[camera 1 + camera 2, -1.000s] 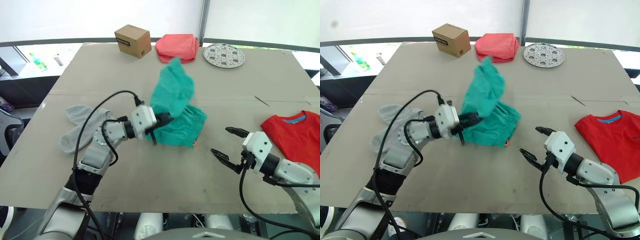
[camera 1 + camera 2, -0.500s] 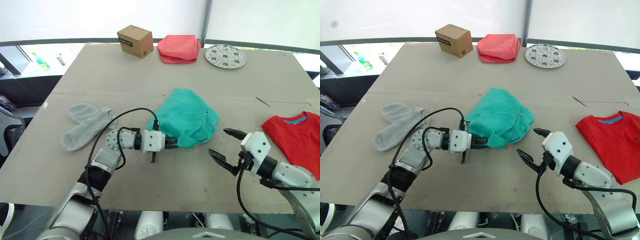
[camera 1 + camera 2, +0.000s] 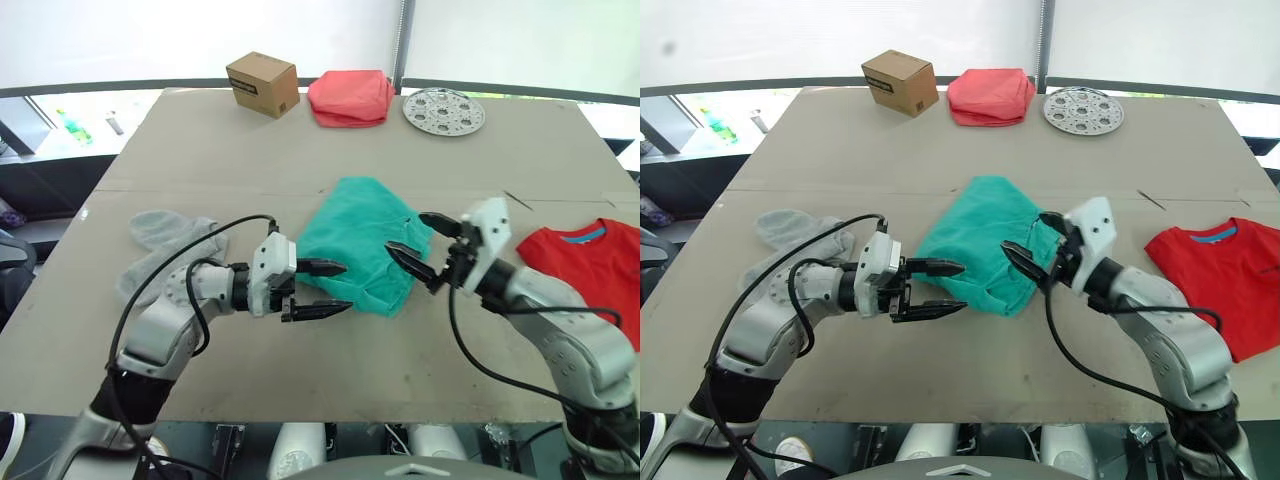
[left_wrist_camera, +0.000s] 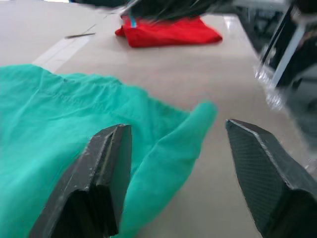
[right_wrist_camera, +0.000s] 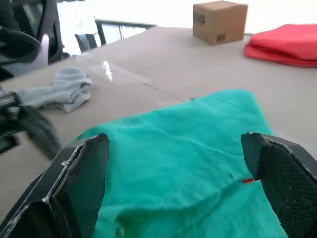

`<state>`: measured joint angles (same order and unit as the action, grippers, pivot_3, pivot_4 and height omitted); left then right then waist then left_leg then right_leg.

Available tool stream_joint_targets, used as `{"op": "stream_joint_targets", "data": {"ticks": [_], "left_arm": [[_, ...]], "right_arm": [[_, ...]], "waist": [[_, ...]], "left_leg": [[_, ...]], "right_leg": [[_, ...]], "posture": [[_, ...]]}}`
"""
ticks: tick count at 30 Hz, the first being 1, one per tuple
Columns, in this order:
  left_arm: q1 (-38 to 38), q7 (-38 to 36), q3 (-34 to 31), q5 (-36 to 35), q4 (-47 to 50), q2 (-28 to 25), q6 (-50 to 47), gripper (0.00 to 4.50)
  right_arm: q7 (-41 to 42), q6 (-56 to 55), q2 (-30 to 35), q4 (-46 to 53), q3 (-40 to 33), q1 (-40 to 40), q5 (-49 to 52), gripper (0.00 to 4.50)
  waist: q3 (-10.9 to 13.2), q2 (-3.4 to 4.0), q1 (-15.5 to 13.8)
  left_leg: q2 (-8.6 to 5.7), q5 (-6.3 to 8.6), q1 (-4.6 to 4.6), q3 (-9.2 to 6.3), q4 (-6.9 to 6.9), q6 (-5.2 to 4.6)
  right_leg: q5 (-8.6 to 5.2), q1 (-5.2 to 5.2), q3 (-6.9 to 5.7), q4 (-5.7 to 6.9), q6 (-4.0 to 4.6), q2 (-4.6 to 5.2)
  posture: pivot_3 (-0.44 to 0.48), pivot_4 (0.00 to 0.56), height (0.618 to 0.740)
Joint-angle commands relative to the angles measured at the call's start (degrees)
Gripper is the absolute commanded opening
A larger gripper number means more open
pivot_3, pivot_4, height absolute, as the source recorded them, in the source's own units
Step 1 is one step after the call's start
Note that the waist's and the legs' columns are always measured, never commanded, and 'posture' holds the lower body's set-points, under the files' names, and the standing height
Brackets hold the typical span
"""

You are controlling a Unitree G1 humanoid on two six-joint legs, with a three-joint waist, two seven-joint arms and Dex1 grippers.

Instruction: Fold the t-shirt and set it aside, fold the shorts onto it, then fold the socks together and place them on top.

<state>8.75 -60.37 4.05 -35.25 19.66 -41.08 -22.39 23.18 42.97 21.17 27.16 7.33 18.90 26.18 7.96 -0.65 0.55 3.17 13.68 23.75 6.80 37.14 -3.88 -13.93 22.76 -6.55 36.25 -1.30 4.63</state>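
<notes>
The left gripper (image 4: 173,148) has its two black fingers (image 4: 101,173) spread wide, with nothing between them. The teal-green shorts (image 4: 59,134) lie on the table (image 4: 163,74) under one finger, and a rounded corner of the fabric reaches into the gap. The red t-shirt (image 4: 166,30) lies well apart, farther along the table.
</notes>
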Motion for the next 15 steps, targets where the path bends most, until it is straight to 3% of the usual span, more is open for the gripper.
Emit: {"op": "stream_joint_targets", "data": {"ticks": [1,4,6,9,11,15], "left_arm": [[-4.40,5.82,-5.49,-3.85,7.63,-0.12,-4.25,3.11],[-9.12,8.87,-7.65,-1.43,11.73,-0.72,-4.09,3.11],[-11.26,8.59,-8.63,0.12,12.63,-1.79,-3.15,3.11],[-11.80,8.60,-11.53,-1.21,12.49,-2.02,-2.98,3.11],[-11.20,8.51,-13.30,-2.10,12.25,-2.86,-4.04,3.11],[-10.40,8.53,-15.44,-5.54,12.49,-3.29,-7.01,3.11]], "right_arm": [[-2.47,-1.69,-1.07,-9.99,7.81,5.94,-9.36,4.50],[-2.92,-0.96,-0.47,-20.13,13.66,8.31,-15.92,4.50],[-2.83,-3.22,-0.90,-21.58,12.82,7.82,-16.92,4.50],[-3.67,-3.56,-2.45,-15.04,6.09,6.66,-13.83,4.50],[-5.57,2.07,-4.68,-7.71,-1.43,4.94,-8.44,4.50],[-7.71,13.50,-7.32,1.57,-9.30,1.61,-1.15,4.50]], "waist": [[0.00,0.00,-0.02],[-0.02,-0.02,0.13],[-0.02,0.04,-0.21],[-0.04,0.07,-0.35],[-0.01,0.11,-0.40],[-0.03,0.11,-0.27]], "left_leg": [[0.00,-0.05,0.00,0.00,0.01,0.08],[-0.02,-0.18,-0.01,0.04,0.01,0.30],[-0.04,-0.20,0.00,0.03,0.00,0.34],[-0.03,-0.21,0.00,0.02,0.00,0.38],[-0.02,-0.21,0.01,0.00,0.01,0.40],[-0.02,-0.08,0.02,-0.01,0.00,0.61]], "right_leg": [[0.01,0.00,0.00,0.02,0.02,0.00],[0.10,0.00,0.03,0.09,0.17,0.00],[0.10,0.02,-0.04,0.09,0.19,0.00],[0.09,0.02,-0.05,0.13,0.18,0.03],[0.09,0.03,-0.05,0.13,0.17,0.06],[0.09,0.05,-0.03,0.13,0.16,0.08]], "posture": [[0.000,0.150,0.740],[0.000,0.150,0.740],[0.000,0.150,0.740],[0.000,0.150,0.740],[0.000,0.150,0.740],[0.000,0.150,0.740]]}}
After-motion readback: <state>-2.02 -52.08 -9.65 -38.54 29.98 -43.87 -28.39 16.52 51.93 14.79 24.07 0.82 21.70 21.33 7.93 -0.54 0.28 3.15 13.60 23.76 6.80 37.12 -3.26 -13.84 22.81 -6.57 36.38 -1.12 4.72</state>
